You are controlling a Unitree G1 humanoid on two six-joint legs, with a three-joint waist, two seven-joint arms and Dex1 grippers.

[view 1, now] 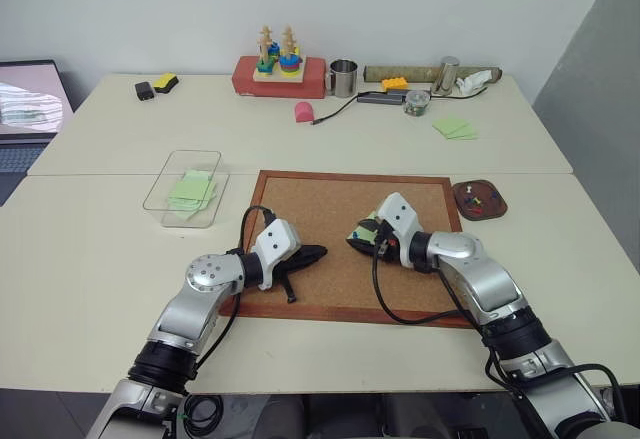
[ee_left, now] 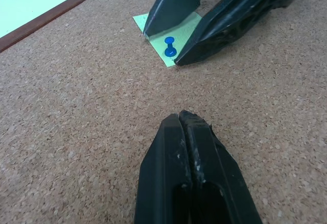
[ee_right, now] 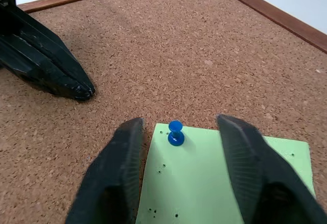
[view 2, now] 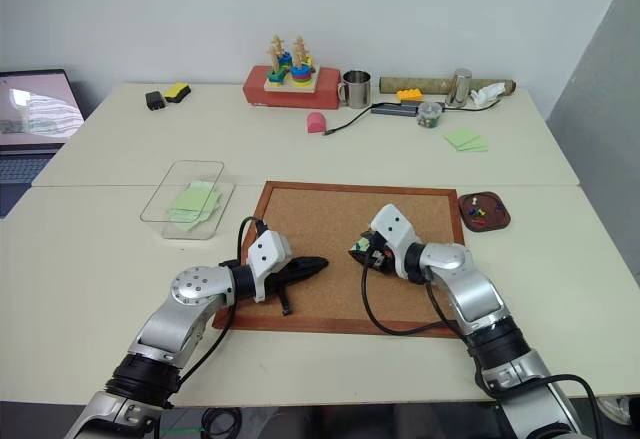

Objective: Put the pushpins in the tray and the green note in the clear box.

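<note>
Blue pushpin (ee_right: 175, 132) upright in green note (ee_right: 214, 178), between open right pincer (ee_right: 179, 132) fingers, untouched, left pincer (ee_left: 186, 124) closed, empty

- Two cream tables (view 1: 120, 259) pushed together, seam running across.
- Plain white wall (view 1: 300, 9) at 12 o'clock.
- Grey panel (view 1: 600, 79) at 2 o'clock.
- Laptop (view 1: 30, 109) at 10 o'clock.

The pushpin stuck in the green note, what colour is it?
Blue; the pushpin shows best in the right wrist view.
</note>
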